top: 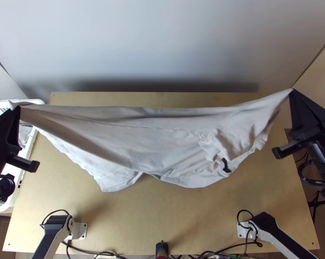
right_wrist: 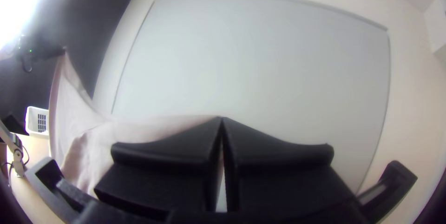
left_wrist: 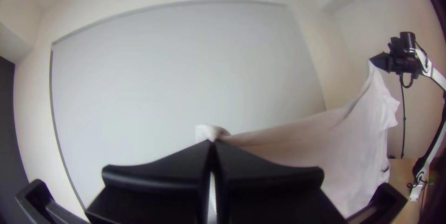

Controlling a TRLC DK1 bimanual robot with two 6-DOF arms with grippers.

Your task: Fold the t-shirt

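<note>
Fingers pressed together: left gripper [top: 19, 108] pinches one end of t-shirt [top: 141, 138], right gripper [top: 292, 91] opposite end, fabric stretched between.

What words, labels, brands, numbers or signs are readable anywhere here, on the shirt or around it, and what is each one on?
There is no text that I can read.
T-shirt: no legible lettering; its small dark patch shows no letters I can make out.
Large wall panel: no legible writing or sign.
White basket: no readable label.
</note>
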